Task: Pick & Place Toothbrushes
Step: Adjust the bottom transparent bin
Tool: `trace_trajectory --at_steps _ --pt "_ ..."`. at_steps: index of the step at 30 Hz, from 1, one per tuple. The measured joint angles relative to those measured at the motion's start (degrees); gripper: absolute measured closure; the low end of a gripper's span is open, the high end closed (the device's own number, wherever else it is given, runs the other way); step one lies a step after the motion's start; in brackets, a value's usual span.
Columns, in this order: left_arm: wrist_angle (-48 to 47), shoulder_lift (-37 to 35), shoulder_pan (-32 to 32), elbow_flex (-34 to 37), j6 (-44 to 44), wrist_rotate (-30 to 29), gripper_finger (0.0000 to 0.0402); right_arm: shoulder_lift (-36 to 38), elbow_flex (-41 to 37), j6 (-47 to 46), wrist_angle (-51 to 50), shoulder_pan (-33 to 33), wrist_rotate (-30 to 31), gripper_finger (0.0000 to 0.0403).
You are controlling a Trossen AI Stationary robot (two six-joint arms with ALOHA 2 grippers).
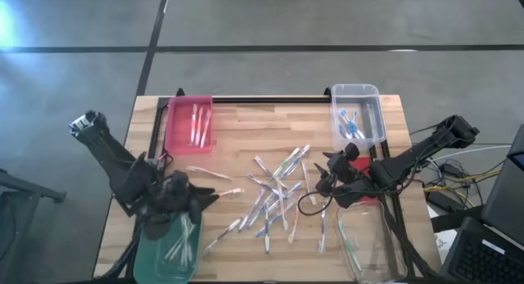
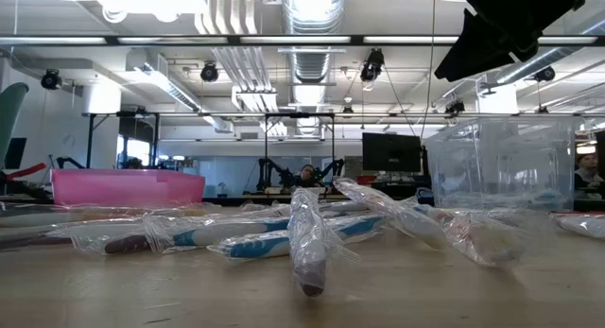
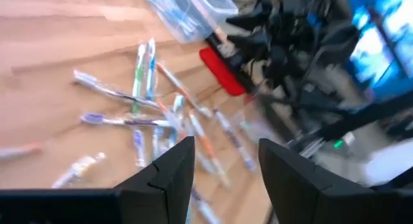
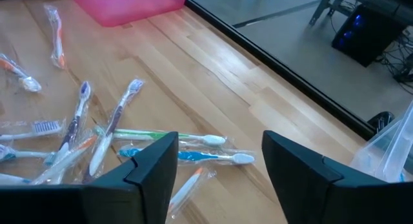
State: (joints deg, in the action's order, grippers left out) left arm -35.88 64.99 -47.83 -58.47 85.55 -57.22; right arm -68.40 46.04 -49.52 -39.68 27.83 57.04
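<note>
Toothbrushes [image 1: 274, 194], thin pale plastic sticks with pink, green, blue and white accents, each in a clear crinkled wrapper, lie scattered in a loose heap across the middle of the light wooden slatted table [image 1: 246, 128]. A few more rest inside the pink rectangular plastic bin [image 1: 190, 124] at the far left, some in the clear rectangular plastic bin [image 1: 357, 112] at the far right, and several in the green rectangular plastic bin [image 1: 170, 245] at the near left corner. Another clear bin [image 1: 368, 247] at the near right holds at least one. The left gripper [image 1: 196, 198] hangs above the far edge of the green bin, its two dark fingers [image 3: 164, 175] spread apart with nothing between them. The right gripper [image 1: 321, 182] hovers over the right edge of the heap, near the clear far bin, its fingers [image 4: 151, 166] also spread wide and empty, with a green-handled and a blue-handled brush lying on the wood just beyond them.
</note>
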Motion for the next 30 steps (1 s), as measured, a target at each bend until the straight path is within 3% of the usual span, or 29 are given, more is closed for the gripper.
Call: trace_trajectory --at_steps 12,21,26,30 --pt "20.8 0.2 9.1 0.6 -46.5 8.4 0.0225 0.0 0.0 0.0 0.4 -0.1 1.9 0.0157" --pt "27.0 4.2 12.8 0.7 -64.4 14.3 0.0225 0.0 0.8 0.4 1.7 -0.2 2.2 0.0143" --pt "37.1 9.5 14.8 0.7 -77.0 25.3 0.0225 0.0 2.7 0.4 3.9 -0.2 0.8 0.0147" --pt "44.3 13.5 16.0 0.7 -84.2 33.0 0.0225 0.0 4.9 0.7 3.9 -0.1 -5.7 0.0163"
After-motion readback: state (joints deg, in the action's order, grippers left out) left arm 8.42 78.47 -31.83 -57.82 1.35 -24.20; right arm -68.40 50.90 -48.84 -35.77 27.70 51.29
